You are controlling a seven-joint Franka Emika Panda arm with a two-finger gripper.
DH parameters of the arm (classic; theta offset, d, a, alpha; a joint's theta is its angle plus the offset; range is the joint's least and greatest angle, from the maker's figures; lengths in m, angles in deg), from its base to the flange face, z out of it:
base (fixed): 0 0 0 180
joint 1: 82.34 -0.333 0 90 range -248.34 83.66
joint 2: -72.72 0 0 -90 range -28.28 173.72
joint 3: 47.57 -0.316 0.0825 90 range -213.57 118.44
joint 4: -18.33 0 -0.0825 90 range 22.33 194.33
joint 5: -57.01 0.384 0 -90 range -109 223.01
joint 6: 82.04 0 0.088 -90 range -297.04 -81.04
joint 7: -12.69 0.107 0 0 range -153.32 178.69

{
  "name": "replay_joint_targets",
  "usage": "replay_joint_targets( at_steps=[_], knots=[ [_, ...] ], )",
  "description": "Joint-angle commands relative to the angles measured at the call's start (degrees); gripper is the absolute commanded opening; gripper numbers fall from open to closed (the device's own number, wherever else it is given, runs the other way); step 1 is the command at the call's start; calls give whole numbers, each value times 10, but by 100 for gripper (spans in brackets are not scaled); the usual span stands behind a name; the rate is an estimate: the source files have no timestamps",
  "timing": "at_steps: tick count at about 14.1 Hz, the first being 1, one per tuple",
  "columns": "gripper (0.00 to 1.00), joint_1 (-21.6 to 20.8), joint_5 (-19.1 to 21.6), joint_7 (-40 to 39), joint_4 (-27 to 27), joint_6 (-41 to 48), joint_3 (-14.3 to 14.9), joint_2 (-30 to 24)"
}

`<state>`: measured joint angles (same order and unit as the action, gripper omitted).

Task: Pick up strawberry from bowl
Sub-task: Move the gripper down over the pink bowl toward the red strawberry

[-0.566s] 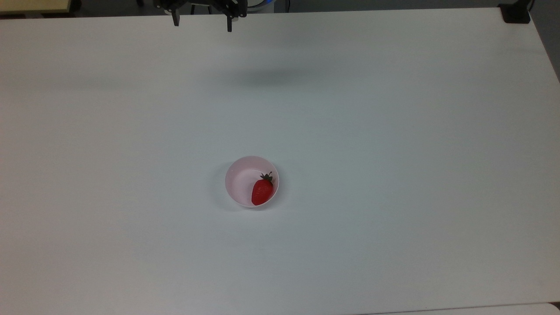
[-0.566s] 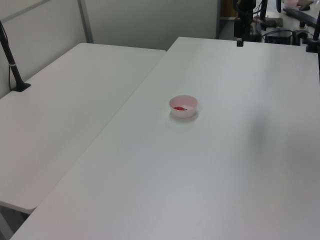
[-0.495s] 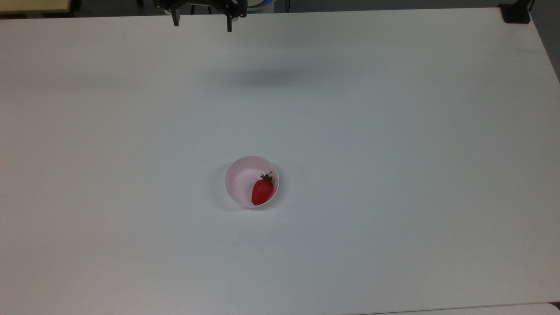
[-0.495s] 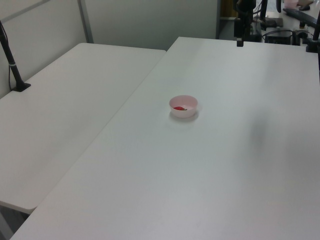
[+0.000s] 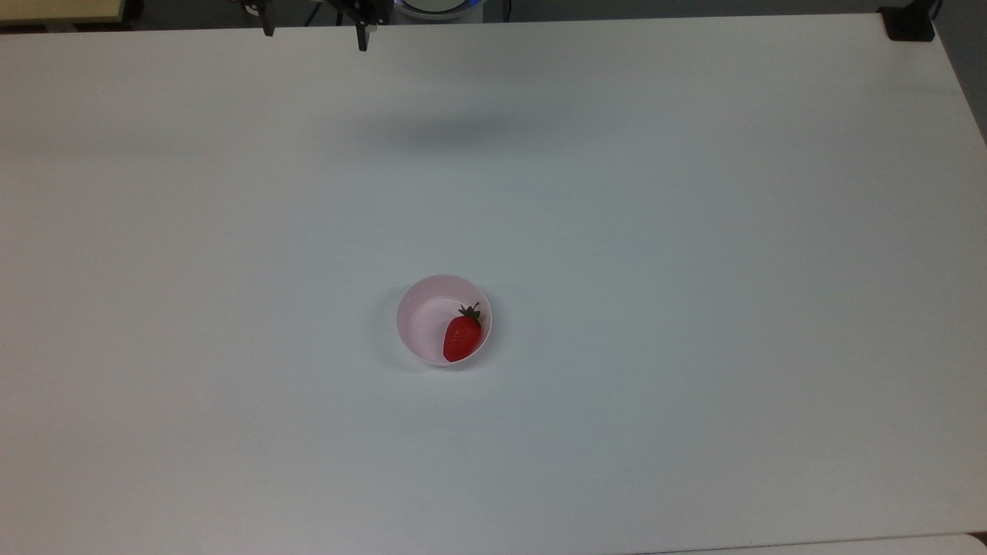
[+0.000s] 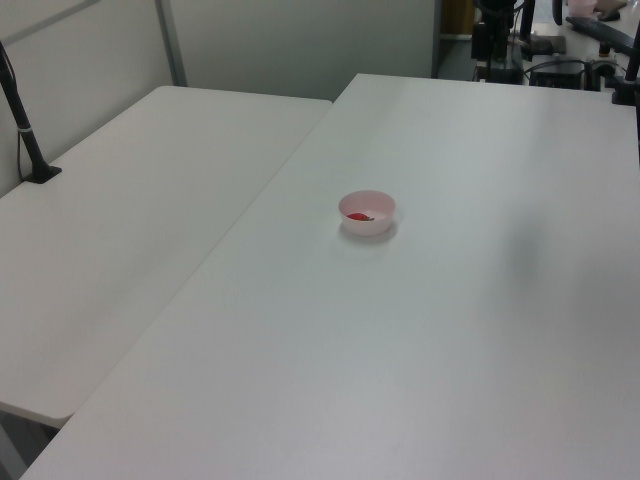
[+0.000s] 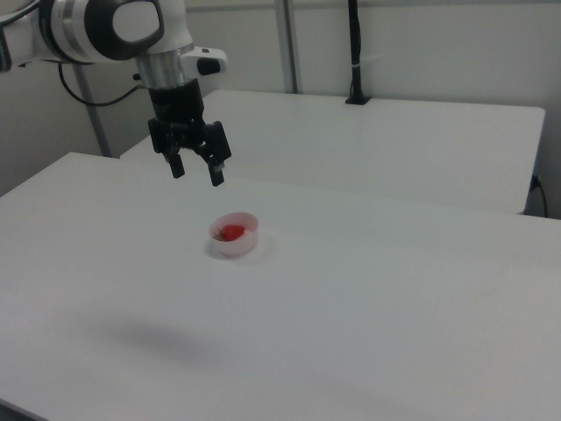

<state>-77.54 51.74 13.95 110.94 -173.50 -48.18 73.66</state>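
Gripper hangs from the downturned wrist, fingers spread, holding nothing; well apart below it, a small red strawberry lies inside the pale pink round plastic bowl on the white worktop

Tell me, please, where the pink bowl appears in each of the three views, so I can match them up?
Top view: the bowl sits below centre, slightly toward the top view's left.
Left view: a little above centre, slightly toward the left view's right.
Right view: just below centre, toward the right view's left.
Shared landmark: the red strawberry lying inside it.
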Motion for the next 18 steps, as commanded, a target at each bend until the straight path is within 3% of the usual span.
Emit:
replay_joint_targets(
  at_steps=[1, 4, 7, 13, 18],
  knots=[
    [100, -8, 12, 2, -5, -10, 3, 18],
    [100, -11, 12, 127, -58, -32, -3, 85],
    [100, -31, 12, 262, -60, -106, -3, 114],
    [99, -78, 8, 427, -63, -195, -2, 190],
    [85, -94, 7, 543, -63, -279, -2, 249]
  ],
)
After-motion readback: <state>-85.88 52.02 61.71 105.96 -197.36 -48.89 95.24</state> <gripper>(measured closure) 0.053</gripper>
